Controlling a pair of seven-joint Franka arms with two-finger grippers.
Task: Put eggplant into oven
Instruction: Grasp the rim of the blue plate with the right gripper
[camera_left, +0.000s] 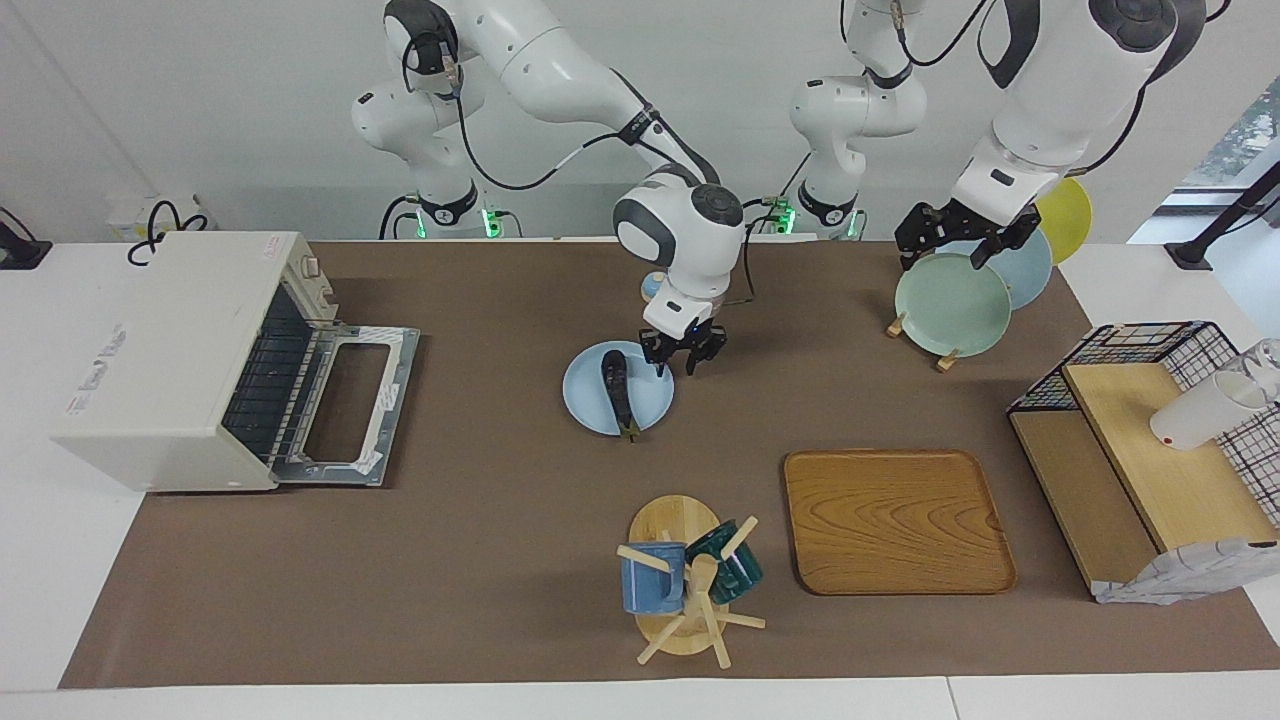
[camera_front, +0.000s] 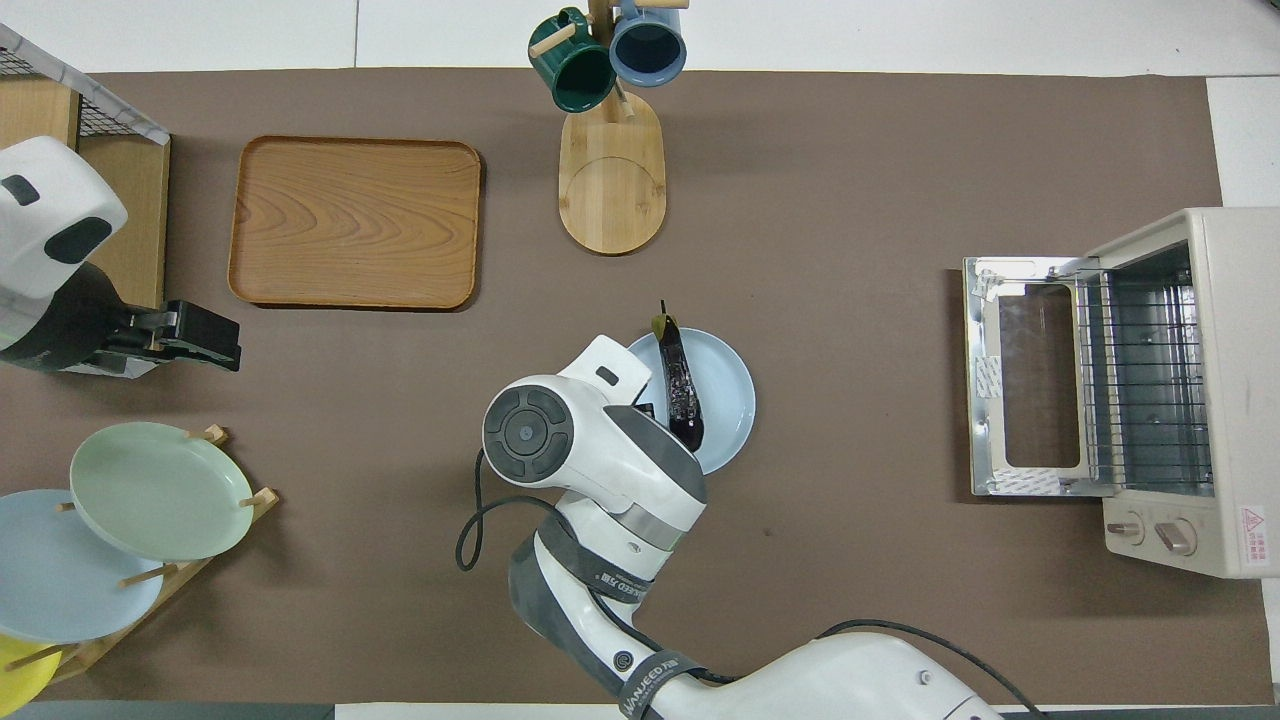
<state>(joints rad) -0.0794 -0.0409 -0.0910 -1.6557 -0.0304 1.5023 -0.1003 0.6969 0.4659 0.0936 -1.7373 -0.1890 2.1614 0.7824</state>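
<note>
- Slim, glossy dark purple-black eggplant (camera_left: 619, 392) lies flat on a round pale-blue plate (camera_left: 590, 405) mid-bench, stem tip poking over the rim on the side away from the robots.
- My right tool (camera_left: 683, 355) hangs at the plate's rim on the robots' side, beside the eggplant's blunt end. Fingers look spread, nothing between them.
- Handling guess: light, fairly firm, but the skin is slick and rounded, so it may roll or squirt out of a pinch. I'd grip across the thick mid-body, not the thin stem.
- The plate may slide on the brown mat if I push sideways.
- Boxy cream-white toaster oven (camera_left: 165, 360) sits at the right arm's end of the bench, glass door (camera_left: 345, 405) dropped flat, wire rack exposed.
- Bare mat from plate to door, so the path looks open. Watch the door's edge and the low top of the opening; go in long-axis first.
- My left tool (camera_left: 952, 232) waits high above the bench, between the plate rack and the wooden tray; can't tell its fingers.
</note>
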